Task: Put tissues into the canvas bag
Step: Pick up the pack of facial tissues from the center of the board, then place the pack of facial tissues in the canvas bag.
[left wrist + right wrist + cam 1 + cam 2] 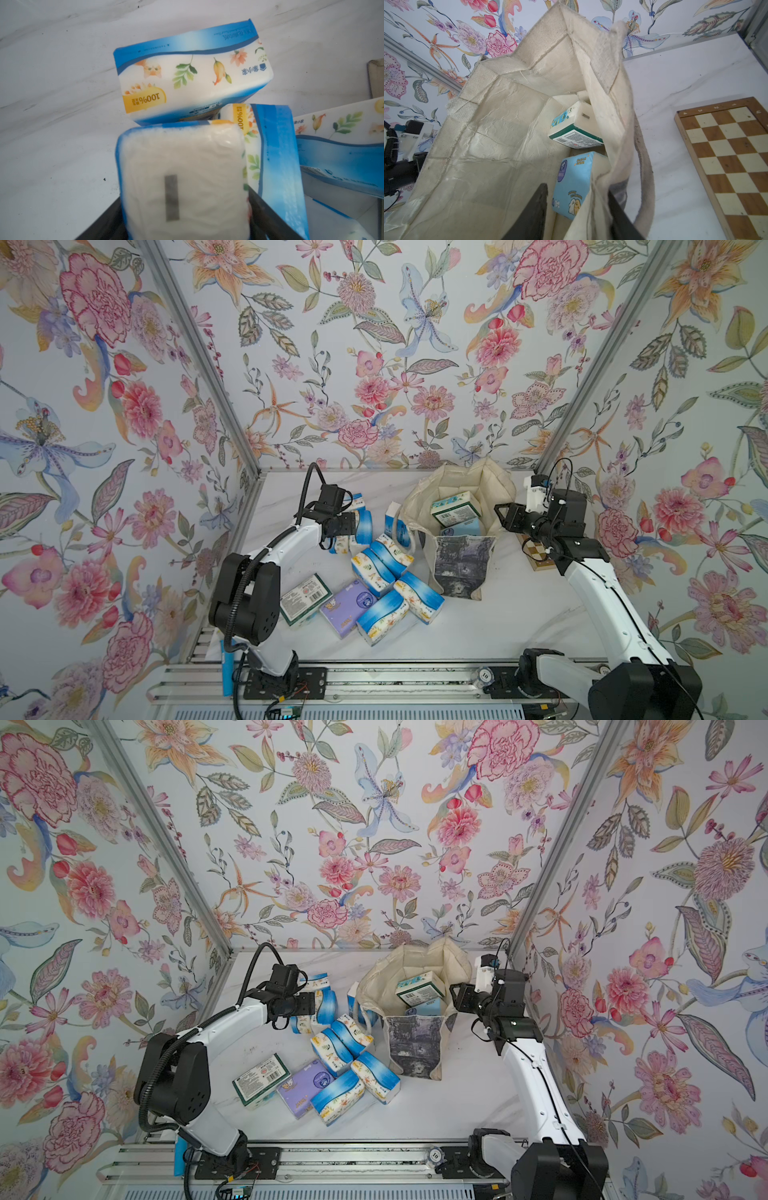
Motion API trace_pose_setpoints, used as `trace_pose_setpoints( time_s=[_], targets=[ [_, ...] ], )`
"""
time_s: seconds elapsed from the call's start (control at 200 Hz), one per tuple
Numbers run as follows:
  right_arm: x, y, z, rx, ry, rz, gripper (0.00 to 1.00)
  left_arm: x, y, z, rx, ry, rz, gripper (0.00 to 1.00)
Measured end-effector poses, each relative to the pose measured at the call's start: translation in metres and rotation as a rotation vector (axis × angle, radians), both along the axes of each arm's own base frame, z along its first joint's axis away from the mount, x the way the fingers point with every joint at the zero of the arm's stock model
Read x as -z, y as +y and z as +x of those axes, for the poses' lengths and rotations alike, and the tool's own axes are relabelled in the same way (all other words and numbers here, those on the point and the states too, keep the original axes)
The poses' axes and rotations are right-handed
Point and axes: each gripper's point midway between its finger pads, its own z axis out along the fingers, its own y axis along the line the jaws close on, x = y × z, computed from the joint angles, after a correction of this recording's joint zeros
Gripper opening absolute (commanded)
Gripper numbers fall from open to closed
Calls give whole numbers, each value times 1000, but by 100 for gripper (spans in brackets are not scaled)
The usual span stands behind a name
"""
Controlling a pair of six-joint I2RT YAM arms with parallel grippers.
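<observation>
Where the heap of packs is spread on the table, one blue-and-white pack is clamped end-on between the fingers of the left gripper, at the heap's far left edge. Whether it is lifted off the table cannot be told. Others of its kind are crowded close around it. Nearer the arm bases, a lilac pack and a barcode pack are laid side by side. The bag is stood upright to the right of the heap, mouth open. A green-white pack and a light-blue pack are lodged inside it. Its right wall is straddled by the right gripper: the jaws are parted, with one finger inside, clear of the cloth, and one outside. A chessboard is laid just beyond that wall.
</observation>
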Motion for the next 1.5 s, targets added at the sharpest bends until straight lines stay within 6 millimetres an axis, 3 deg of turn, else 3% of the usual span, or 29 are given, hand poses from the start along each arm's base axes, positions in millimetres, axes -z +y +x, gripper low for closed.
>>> trace_pose_setpoints(
  time_s=[0.455,0.591,0.751,0.926,1.101,1.221,1.356,1.421,1.502],
  targets=[
    [-1,0,0,-2,-4,2,43,-10,15,-13,-12,24,74,58],
    [-1,0,0,-2,-4,2,43,-42,19,-20,-20,-34,67,56],
    [-1,1,0,-3,-4,2,43,-112,9,-22,-1,-199,7,56],
    [-1,2,0,-7,-4,2,43,-203,-42,-27,124,-411,-126,56],
    [-1,6,-1,-17,-3,1,43,-296,-120,-42,340,-605,-283,56],
    [0,6,-1,-17,-2,1,43,-339,-174,-56,504,-692,-387,57],
    [1,6,-2,-17,6,1,43,-350,-229,-62,648,-697,-446,57],
    [1,6,-2,-17,8,1,43,-339,-253,-57,688,-664,-427,57],
    [1,6,-2,-16,8,0,43,-311,-279,-49,729,-587,-368,58]
  ],
)
